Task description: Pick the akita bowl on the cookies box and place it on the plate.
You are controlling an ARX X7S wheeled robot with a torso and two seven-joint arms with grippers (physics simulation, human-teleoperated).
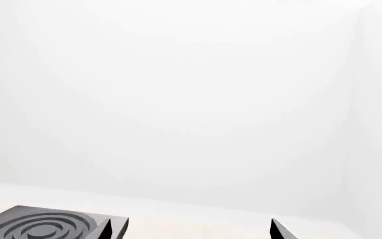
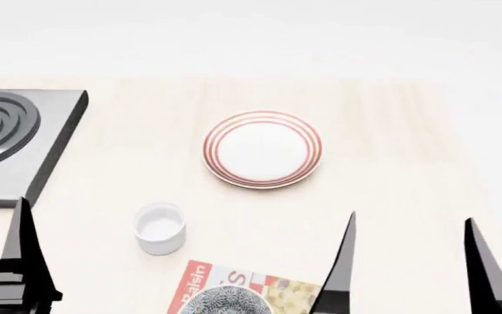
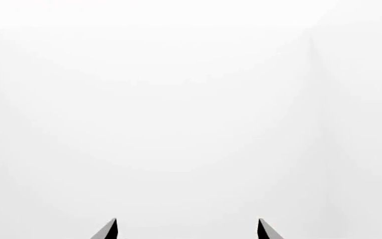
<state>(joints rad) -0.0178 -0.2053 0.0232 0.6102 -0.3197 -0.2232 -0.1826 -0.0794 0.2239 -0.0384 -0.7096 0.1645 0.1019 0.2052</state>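
Pale wooden tabletop (image 2: 391, 196), white backdrop | speckled black-and-white akita bowl (image 2: 225, 303) sits on red-and-white cookies box (image 2: 233, 284) at near edge | white red-ringed round plate (image 2: 263, 148) farther back, well apart | plain white cup (image 2: 160, 227) between | grey stove burner block (image 2: 20, 147) far left | right hand (image 2: 412, 261) fingers apart, empty | left hand (image 1: 191, 230) fingers apart, empty

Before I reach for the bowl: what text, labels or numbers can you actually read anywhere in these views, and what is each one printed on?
"aisin": white letters running up the red left strip of the cookies box, cut off by the picture's lower edge.
A further large letter fragment on the box beside it: cut off, unreadable.
Plate, white cup, stove, both wrist views: no text.
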